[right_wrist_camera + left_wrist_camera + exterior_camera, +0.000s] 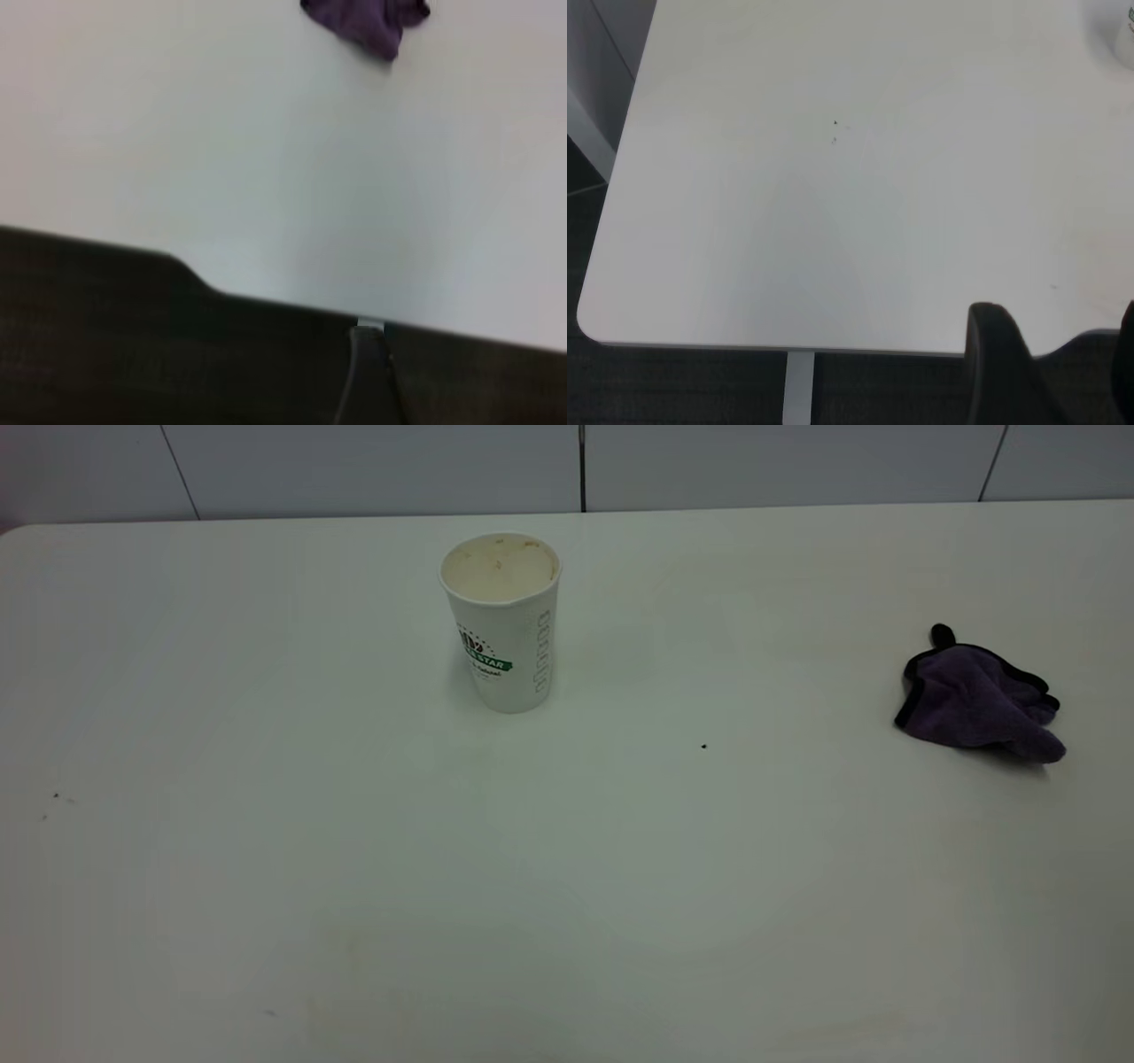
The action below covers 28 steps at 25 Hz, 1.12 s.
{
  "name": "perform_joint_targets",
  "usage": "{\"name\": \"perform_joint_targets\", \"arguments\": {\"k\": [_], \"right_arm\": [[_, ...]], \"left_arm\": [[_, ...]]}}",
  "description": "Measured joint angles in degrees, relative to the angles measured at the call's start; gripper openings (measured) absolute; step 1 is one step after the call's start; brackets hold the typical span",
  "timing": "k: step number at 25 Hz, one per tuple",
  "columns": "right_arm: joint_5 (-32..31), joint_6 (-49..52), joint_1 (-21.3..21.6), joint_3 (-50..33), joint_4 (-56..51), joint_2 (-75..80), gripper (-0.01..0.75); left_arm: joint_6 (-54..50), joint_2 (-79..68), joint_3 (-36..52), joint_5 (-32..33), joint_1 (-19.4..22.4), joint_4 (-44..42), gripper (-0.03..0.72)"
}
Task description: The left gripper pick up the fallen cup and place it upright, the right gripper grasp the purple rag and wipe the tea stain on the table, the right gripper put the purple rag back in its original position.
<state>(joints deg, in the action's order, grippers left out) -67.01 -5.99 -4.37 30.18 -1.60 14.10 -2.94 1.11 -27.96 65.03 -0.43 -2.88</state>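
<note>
The cup [502, 622] is seen standing upright on the tabletop [567, 868], far ahead of the left pincer [1050, 372], which is pulled back past the near edge; that pincer is partly spread. The purple rag [977, 698] lies bunched and untouched well ahead of the right pincer, of which one finger is seen in the right wrist view. No tea stain can be made out, so all three steps are judged done, and no further move is called for.
</note>
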Motion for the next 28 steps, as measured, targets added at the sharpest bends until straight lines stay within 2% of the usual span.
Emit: {"name": "perform_joint_targets", "arguments": {"k": [6, 20, 28], "right_arm": [[2.63, -1.02, 0.0, -2.72, -0.66, -4.08, 0.586], [2.68, -1.04, 0.21, -2.72, -0.73, -5.87, 0.569], [2.68, -0.85, 5.2, -2.72, -0.73, -11.57, 0.536]], "left_arm": [[0.0, 0.0, 0.0, 0.0, 0.0, 0.0, 0.352], [0.13, 0.0, 0.0, 0.0, 0.0, 0.0, 0.352], [0.13, 0.0, 0.0, 0.0, 0.0, 0.0, 0.352]]}}
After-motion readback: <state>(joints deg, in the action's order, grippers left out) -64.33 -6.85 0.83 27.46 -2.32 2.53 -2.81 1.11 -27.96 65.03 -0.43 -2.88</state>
